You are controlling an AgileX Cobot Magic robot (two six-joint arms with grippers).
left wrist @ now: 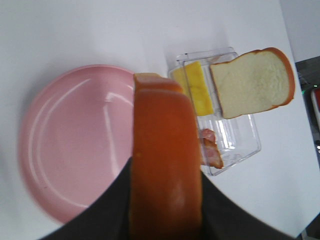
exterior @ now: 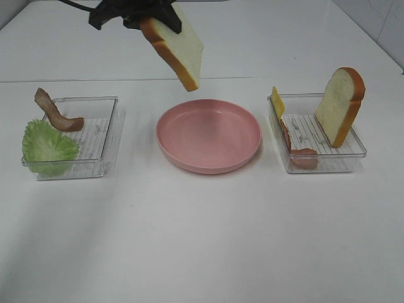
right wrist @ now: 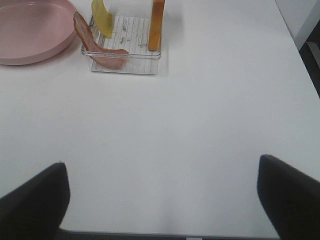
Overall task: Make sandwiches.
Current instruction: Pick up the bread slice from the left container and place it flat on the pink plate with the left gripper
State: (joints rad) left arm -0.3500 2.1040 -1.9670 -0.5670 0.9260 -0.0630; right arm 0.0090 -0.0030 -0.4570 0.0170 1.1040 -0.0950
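Left fingers point(left wrist: 95, 220) pinching bread slice point(exterior: 180, 47), held aloft

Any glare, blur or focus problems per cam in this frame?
Exterior high: even, diffuse light and soft shadows; the held bread slice is reasonably sharp. Left wrist: that slice's crust sits close to the lens and looks soft, with white glare streaks on the pink plate. Right wrist: the right gripper's fingers are dark and blurred at the frame edge, while the right tray is in focus.

Left jaws partly behind the bread slice point(left wrist: 167, 165)
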